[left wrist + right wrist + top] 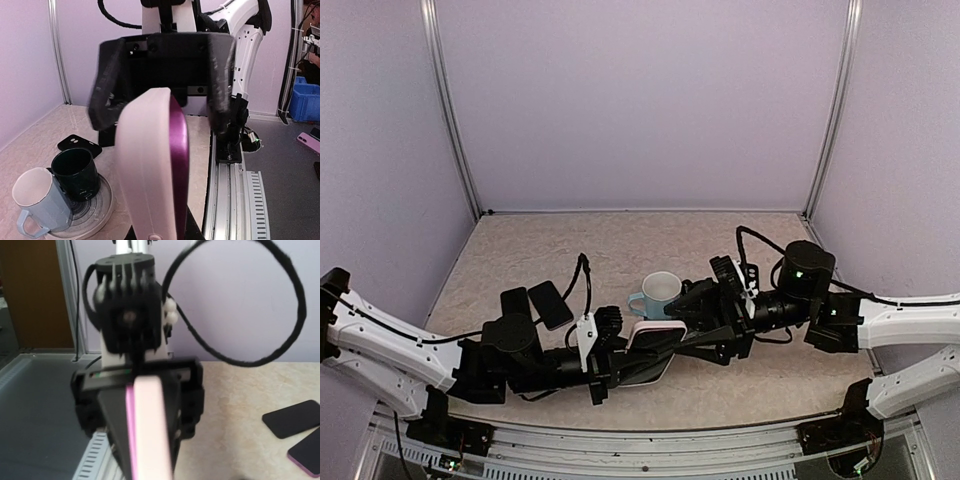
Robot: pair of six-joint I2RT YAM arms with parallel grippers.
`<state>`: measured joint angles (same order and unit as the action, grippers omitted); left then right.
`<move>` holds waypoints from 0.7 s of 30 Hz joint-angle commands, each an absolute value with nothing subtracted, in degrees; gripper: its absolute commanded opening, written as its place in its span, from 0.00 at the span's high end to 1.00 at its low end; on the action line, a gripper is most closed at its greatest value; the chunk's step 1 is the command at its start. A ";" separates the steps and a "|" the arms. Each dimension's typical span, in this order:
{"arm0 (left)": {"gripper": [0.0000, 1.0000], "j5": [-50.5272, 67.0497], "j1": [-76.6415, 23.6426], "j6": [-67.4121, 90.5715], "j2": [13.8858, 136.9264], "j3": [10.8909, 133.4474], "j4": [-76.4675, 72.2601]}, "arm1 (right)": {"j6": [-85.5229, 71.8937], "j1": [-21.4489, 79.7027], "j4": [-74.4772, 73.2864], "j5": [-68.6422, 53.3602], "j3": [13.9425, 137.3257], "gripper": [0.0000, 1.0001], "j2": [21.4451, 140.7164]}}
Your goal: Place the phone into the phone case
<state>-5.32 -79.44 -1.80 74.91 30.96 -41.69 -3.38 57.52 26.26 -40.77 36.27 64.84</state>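
The phone, a purple edge, sits in a pale pink phone case held up above the table between the two arms. My left gripper is shut on the cased phone's lower end, and it shows behind the phone in the right wrist view. My right gripper is at the phone's other end. In the left wrist view its black fingers stand wide on either side of the phone's top, apart from it. The pink case also fills the middle of the right wrist view.
A pale mug stands just behind the phone, next to a dark mug on a grey coaster. Two flat black phone-like slabs lie on the table's left. The near edge rail is close.
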 commanded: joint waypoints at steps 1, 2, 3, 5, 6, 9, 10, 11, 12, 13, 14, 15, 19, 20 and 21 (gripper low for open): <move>1.00 -5.87 -79.37 -3.73 75.45 33.70 -41.63 | -0.63 57.30 22.04 -39.78 39.86 0.23 65.72; 1.00 -5.91 -79.37 -3.97 75.42 33.71 -41.58 | -0.62 57.35 21.45 -40.30 40.47 0.23 66.55; 1.00 -5.85 -79.37 -4.10 75.35 33.83 -41.46 | 0.99 57.39 21.01 -41.08 41.12 0.23 67.36; 1.00 -5.50 -79.37 -3.94 75.56 34.43 -40.71 | 1.29 57.56 20.65 -42.50 42.27 0.25 69.60; 1.00 -5.47 -79.37 -3.74 75.79 34.71 -40.31 | 1.36 57.70 20.62 -43.25 42.91 0.26 70.43; 1.00 -5.50 -79.37 -3.27 76.61 34.81 -40.40 | 2.60 58.88 20.92 -44.73 44.46 0.27 72.74; 1.00 -5.58 -79.37 -3.18 76.85 34.81 -40.55 | 3.41 59.49 20.25 -44.74 45.04 0.27 73.37; 1.00 -5.73 -79.37 -3.17 76.89 34.80 -40.52 | 3.99 60.14 19.50 -44.54 45.43 0.28 74.00; 1.00 -5.89 -79.37 -3.16 77.01 34.88 -40.52 | 4.33 60.39 18.96 -44.34 45.66 0.29 74.41; 1.00 -5.92 -79.37 -3.24 76.95 34.89 -40.54 | 4.34 60.46 18.81 -44.37 45.65 0.32 74.59; 1.00 -5.94 -79.37 -3.37 76.91 34.96 -40.40 | 4.17 60.47 18.92 -44.32 45.48 0.42 74.55; 1.00 -5.89 -79.37 -3.37 76.94 34.94 -40.23 | 4.09 60.47 19.05 -44.44 45.40 0.55 74.49; 1.00 -6.22 -79.37 -2.89 77.25 35.19 -39.42 | 3.62 60.47 18.40 -43.63 45.27 1.00 74.04; 1.00 -6.36 -79.37 -2.65 77.26 35.35 -39.15 | 3.53 60.47 18.01 -43.11 45.20 1.00 73.82; 1.00 -6.49 -79.32 -2.31 77.26 35.56 -38.70 | 3.52 60.47 17.56 -42.48 45.18 1.00 73.56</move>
<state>-5.45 -79.26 -2.11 77.23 32.42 -37.39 4.36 60.25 19.25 -44.84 44.16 74.41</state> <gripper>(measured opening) 0.114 0.091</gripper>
